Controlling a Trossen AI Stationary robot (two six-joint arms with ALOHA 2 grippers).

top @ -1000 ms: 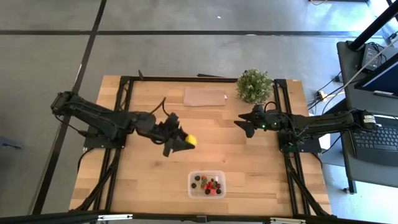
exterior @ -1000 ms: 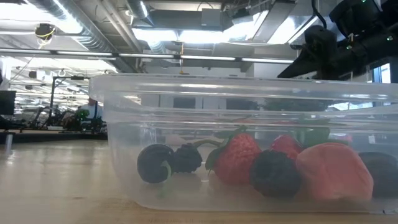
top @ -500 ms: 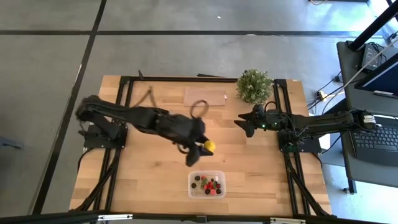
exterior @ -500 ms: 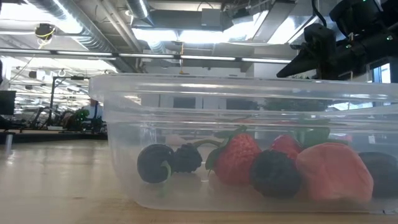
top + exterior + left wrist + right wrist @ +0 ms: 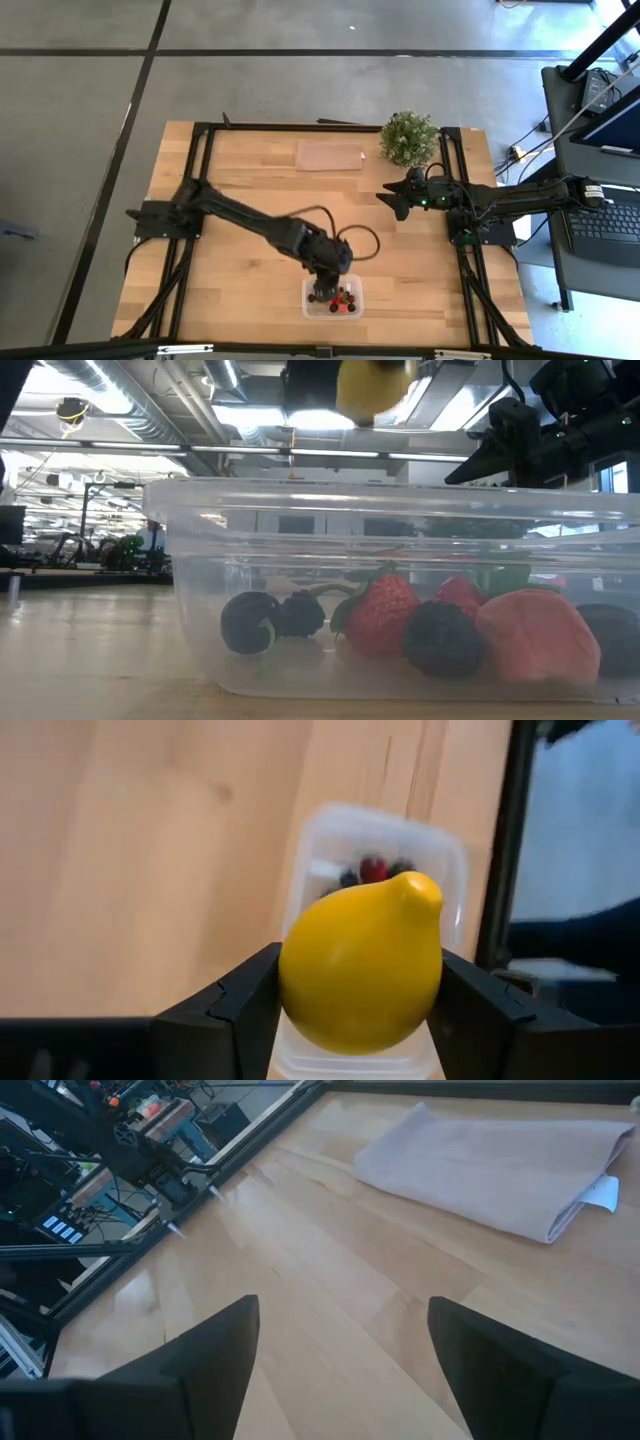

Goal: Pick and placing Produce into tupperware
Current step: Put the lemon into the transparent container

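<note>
A small yellow lemon (image 5: 362, 965) sits between the fingers of my left gripper (image 5: 333, 262), which hovers over the far rim of the clear tupperware (image 5: 308, 303) near the table's front edge. In the low view the lemon (image 5: 372, 385) hangs above the tub (image 5: 200, 560). Red strawberries (image 5: 385, 615) and dark berries (image 5: 248, 623) rest on the tub's floor. My right gripper (image 5: 385, 203) waits open at the table's right, above bare wood (image 5: 340, 1370). In the high view the lemon is hidden under the left gripper. My left gripper pinches the lemon's two opposite sides (image 5: 295, 970) at its widest part between the two fingers (image 5: 240, 1005). The fingers slant down from the table's far left. The lemon is lifted clear above the tub, its pointed end facing away from the gripper.
A bushy green potted plant (image 5: 408, 138) stands at the far right. A flat brownish sheet (image 5: 329, 155) lies near the far edge, also in the right wrist view (image 5: 500, 1165). Dark frame rails (image 5: 200, 180) run along both sides of the table.
My left gripper has carried the lemon from left of the table's middle toward the right and near edge, to above the tupperware, and has tipped to point steeply down. The lemon stays between the fingers, clear of the table.
</note>
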